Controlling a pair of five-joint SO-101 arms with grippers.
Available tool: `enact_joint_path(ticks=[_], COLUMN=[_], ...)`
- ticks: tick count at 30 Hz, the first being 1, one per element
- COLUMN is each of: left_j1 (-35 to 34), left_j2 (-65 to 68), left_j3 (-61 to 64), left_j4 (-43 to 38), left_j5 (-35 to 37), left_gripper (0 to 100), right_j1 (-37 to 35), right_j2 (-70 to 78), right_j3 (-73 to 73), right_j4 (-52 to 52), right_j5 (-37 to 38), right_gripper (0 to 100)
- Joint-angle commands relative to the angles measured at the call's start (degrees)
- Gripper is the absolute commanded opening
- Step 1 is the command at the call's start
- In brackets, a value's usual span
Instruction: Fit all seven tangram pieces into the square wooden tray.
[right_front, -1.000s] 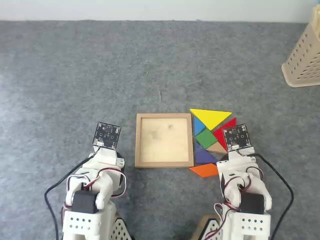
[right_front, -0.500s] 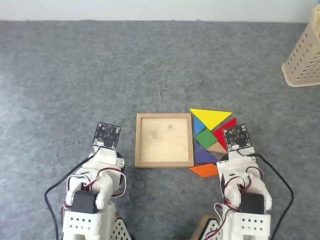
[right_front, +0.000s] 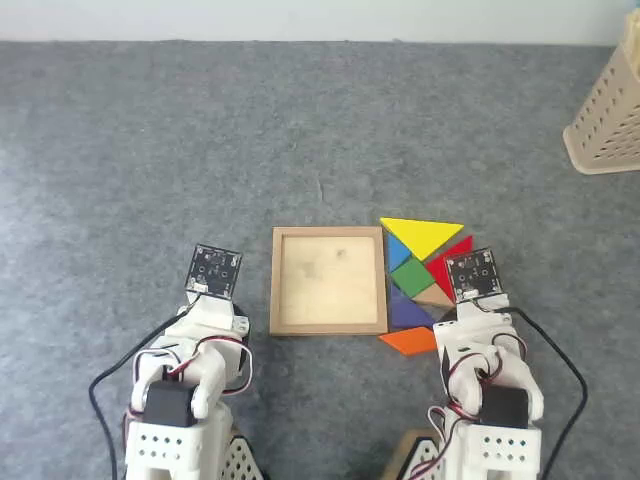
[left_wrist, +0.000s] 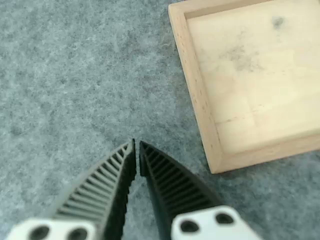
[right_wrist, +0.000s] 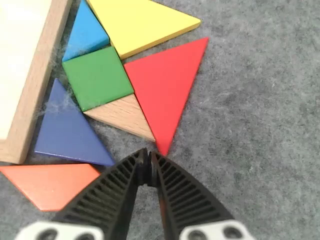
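- Seven tangram pieces lay on the grey surface (right_front: 200, 130), all outside the square wooden tray (right_front: 277, 280), bunched against its side nearest the right arm (right_front: 485, 360).
- Left jaws: pressed almost together with a hairline slit between the tips, gripping nothing. They hung over bare carpet just off the tray's corner.
- Right jaws: pressed together too, and empty. The tips sat just short of the sharp point of the red triangle (right_wrist: 167, 87); whether they touched the carpet could not be told.
- Right wrist view gave the close-up of the cluster:
  - The yellow triangle (right_wrist: 140, 22) lay at the far end.
  - The light blue triangle (right_wrist: 87, 32) was tucked between it and the tray rim.
  - The green square (right_wrist: 97, 77) touched the light blue, yellow and red pieces.
  - The plain wooden triangle (right_wrist: 125, 117) was wedged under the green square, against the red triangle.
  - The dark blue triangle (right_wrist: 65, 130) lay beside the rim.
  - The orange parallelogram (right_wrist: 50, 182) was nearest the arm.
- Left wrist view offered the tray's bare floor with faint grey smudges, and two corners of its raised rim.
- High view added the layout:
  - The left arm (right_front: 195, 350) and the right arm flanked the tray.
  - The right arm's wrist board covered part of the red triangle.
  - A cream perforated basket (right_front: 610, 110) stood well apart at the far edge.
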Motion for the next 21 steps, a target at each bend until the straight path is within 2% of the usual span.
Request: enact_joint_path(ticks=[1, 8, 10, 14, 16, 18, 21], left_j1=[-0.2, -0.2, -0.2, -0.2, -0.1, -0.1, -0.2], left_j2=[-1.2, -1.2, -1.2, -1.2, -1.2, -1.2, -1.2], left_j3=[-1.1, -1.1, -1.1, -1.1, -1.1, -1.1, -1.1], left_j4=[0.4, 0.4, 0.4, 0.4, 0.4, 0.4, 0.4], left_j5=[0.4, 0.4, 0.4, 0.4, 0.4, 0.4, 0.4], left_gripper=[1, 1, 1, 1, 1, 1, 1], right_j1=[0.3, 0.2, 0.6, 11.2, 17.5, 18.8, 15.8], right_j2=[-1.2, -1.2, -1.2, -1.2, -1.1, -0.9, 3.2], right_j3=[0.8, 0.8, 0.8, -2.9, -7.6, -12.0, -18.4], right_j4=[0.7, 2.5, -0.5, -5.5, -3.9, -0.6, 2.9], right_j5=[0.3, 0.7, 0.8, 1.0, 3.0, 5.3, 5.9], right_gripper=[0.8, 0.9, 0.8, 0.9, 0.9, 0.9, 0.9])
